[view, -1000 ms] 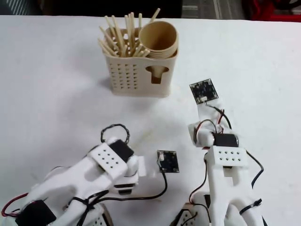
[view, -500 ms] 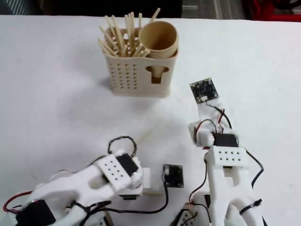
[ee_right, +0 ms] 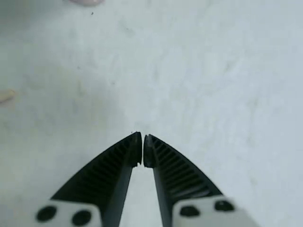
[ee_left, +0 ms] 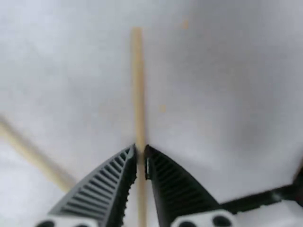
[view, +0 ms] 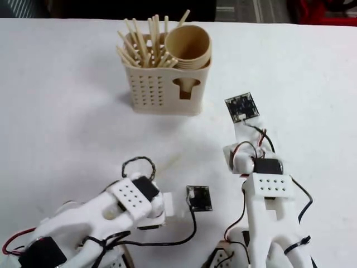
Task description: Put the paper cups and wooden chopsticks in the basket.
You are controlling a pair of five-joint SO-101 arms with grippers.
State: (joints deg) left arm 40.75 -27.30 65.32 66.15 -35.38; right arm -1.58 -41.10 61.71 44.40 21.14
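Left end effector, pinching one wooden chopstick, has shifted slightly toward the basket since half a second ago; right end effector pressed together, unmoved.

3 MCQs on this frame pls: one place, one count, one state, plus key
1. Where is the stack of tan paper cups? A. inside the cream perforated plastic basket B. beside it C. behind it
2. How many grippers hold a thin wooden chopstick? A. none B. one C. both
3. The right gripper is: A. wide open B. shut, empty C. shut on a cup
Key: 1 A, cups nest in the basket. 2 B, just the left gripper clamps one. 3 B, tips meet with nothing between.
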